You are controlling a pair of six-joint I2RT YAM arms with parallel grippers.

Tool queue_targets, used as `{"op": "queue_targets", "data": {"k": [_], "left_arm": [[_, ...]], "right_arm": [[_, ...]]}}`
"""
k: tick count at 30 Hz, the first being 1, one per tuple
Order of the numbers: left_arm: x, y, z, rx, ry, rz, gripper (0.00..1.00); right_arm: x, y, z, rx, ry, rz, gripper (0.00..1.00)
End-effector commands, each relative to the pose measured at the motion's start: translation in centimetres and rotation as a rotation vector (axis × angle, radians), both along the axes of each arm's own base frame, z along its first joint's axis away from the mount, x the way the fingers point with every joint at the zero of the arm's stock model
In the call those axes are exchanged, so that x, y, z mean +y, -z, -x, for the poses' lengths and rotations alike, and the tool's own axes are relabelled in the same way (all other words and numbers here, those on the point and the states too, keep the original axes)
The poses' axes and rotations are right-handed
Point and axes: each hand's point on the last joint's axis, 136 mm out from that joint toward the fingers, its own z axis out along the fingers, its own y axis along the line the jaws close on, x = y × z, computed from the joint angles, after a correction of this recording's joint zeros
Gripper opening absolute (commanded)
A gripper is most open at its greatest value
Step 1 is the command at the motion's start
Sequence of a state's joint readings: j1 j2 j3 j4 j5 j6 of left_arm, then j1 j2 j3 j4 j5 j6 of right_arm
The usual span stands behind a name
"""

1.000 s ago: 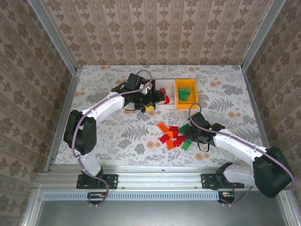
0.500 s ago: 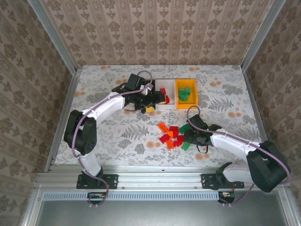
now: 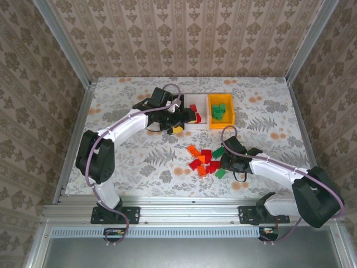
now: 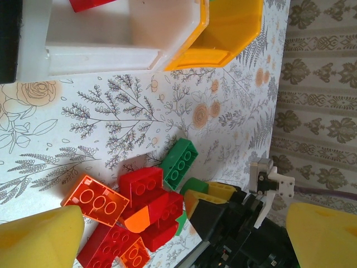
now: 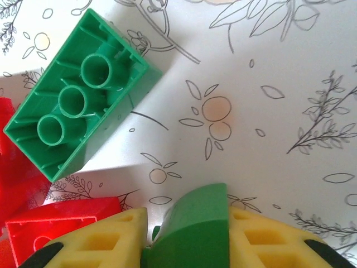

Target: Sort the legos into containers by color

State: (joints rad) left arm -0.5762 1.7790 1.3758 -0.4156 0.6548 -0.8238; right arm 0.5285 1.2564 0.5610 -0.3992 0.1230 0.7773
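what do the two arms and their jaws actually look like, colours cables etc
The left arm and right arm match: glossy white link shells between bulky black joint housings, on black bases. A lilac-grey cable loops along the outside of each. The jaws are black with bright yellow pads moulded with recessed diamond-shaped pockets.

Damask-papered walls (image 3: pixel 184 33); floral tbl (image 3: pixel 139 162)

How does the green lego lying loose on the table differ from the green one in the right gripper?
The loose green lego lies free on the table; the held green lego is clamped in the right gripper. The loose one is a long rectangular brick, hollow underside up with three tubes showing; the held one shows a smooth rounded face. Both are green plastic.
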Motion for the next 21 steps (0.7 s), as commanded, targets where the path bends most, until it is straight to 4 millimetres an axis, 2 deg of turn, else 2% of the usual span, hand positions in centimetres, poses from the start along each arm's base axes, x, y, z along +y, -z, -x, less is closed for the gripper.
{"op": "queue_targets", "data": {"k": [1,5,7,9,14,17,21], "left_arm": [[0.0,-0.2,0.0,0.0,0.001,-0.004,0.95],[0.3,-0.2,-0.4,0.0,-0.011,-0.006,0.95],[0.5,-0.2,-0.5,0.002,-0.018,-0.007,0.95],[0.5,-0.2,-0.5,0.001,-0.018,-0.008,0.95],[0.9,-0.1,-0.7,-0.001,-0.018,-0.014,0.95],[1.2,0.0,-1.1,0.001,-0.028,-0.016,0.95],[1.3,-0.2,-1.3,-0.003,-0.034,-0.013,0.95]], "right_arm": [[-0.8,-3.1,-1.4,-0.09,-0.012,0.067,0.33],[-1.3,-7.9,-5.2,-0.217,-0.016,0.106,0.33],[-1.6,-10.0,-8.4,-0.275,-0.011,0.11,0.33],[-2.1,-10.9,-11.8,-0.295,0.0,0.105,0.33],[-1.0,-10.3,-20.7,-0.255,-0.06,0.117,0.32],[-0.4,-9.8,-24.3,-0.232,-0.08,0.146,0.32],[-0.4,-9.5,-27.5,-0.223,-0.081,0.166,0.34]]}}
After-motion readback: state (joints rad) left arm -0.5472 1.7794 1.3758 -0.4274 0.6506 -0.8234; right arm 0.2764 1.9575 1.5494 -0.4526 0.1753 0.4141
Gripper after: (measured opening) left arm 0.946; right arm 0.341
